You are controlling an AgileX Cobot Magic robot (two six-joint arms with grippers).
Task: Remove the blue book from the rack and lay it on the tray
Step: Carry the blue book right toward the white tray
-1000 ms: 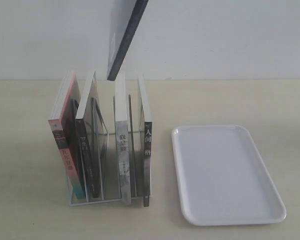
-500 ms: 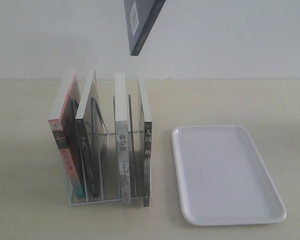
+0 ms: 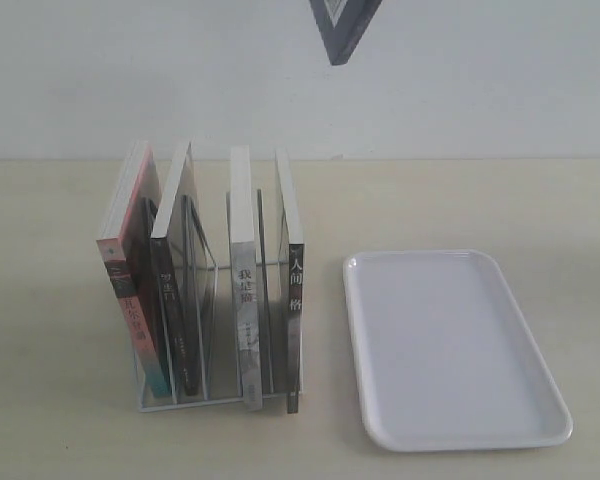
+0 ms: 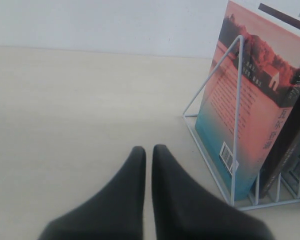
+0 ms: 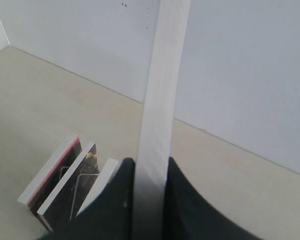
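Note:
Only a dark corner of the blue book (image 3: 338,30) shows at the top edge of the exterior view, high above the rack (image 3: 212,398). In the right wrist view my right gripper (image 5: 150,167) is shut on the blue book (image 5: 162,90), whose white page edge runs up between the fingers; this gripper itself is out of the exterior view. The white tray (image 3: 450,345) lies flat to the right of the rack. My left gripper (image 4: 148,149) is shut with nothing in it, low over the table beside the rack (image 4: 237,115).
Several books stand in the rack: a pink-and-teal one (image 3: 130,290) at the left, a dark-spined one (image 3: 170,280), a grey-spined one (image 3: 243,290) and a black-spined one (image 3: 294,300). A white wall rises behind the beige table.
The blue book has risen and moved right, from above the rack's middle to the top edge of the exterior view, where only its lower corner remains visible.

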